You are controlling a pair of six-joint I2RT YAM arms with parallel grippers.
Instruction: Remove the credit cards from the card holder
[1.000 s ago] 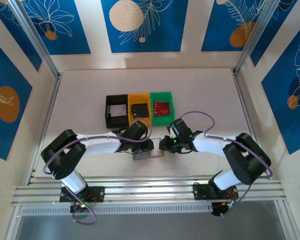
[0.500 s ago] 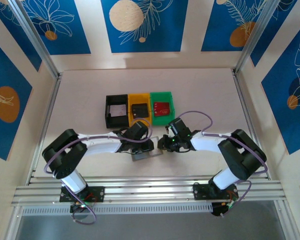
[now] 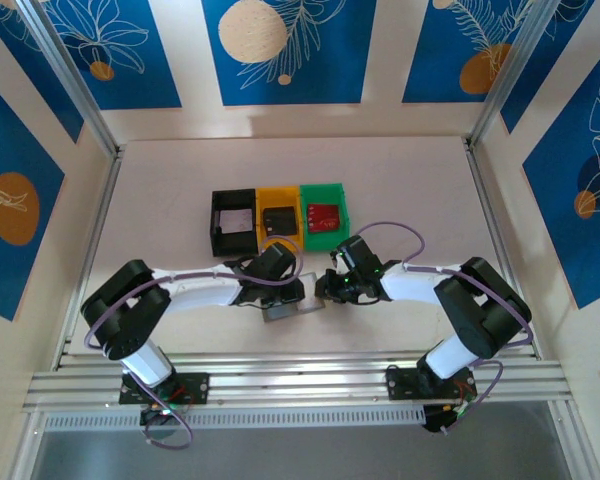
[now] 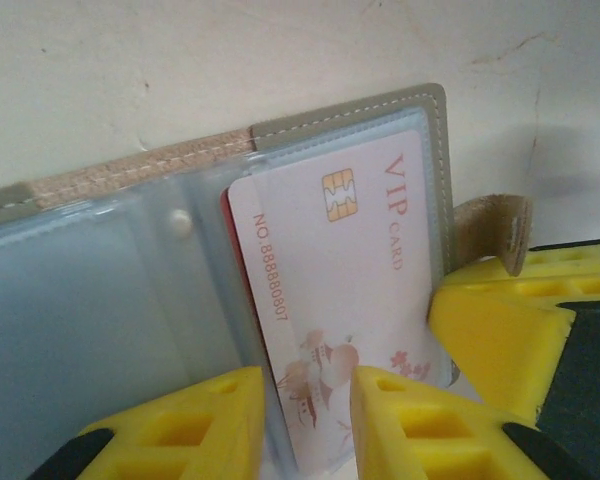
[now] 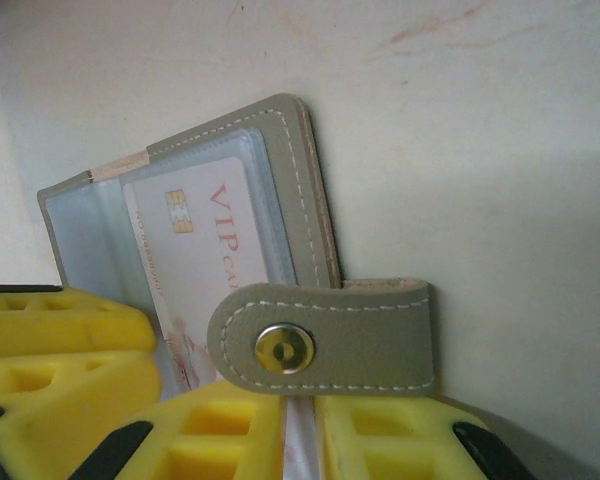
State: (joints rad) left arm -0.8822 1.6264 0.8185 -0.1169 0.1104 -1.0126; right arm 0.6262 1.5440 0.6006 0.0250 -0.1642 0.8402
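Card holder, stitched grey leather, clear sleeves, white card

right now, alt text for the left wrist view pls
An open grey card holder shows against the pale table, a white VIP card with a gold chip on its right panel. The left gripper's yellow fingers straddle the card's lower end.

You were in a robot test cell, a lab rig: past your left pincer and right pincer, pale walls hung with blue leaf-print panels closed the table on three sides, with aluminium posts at the far corners. Behind the pincers, the left arm and right arm were bolted to a slotted aluminium rail, and just beyond them sat three small coloured plastic bins
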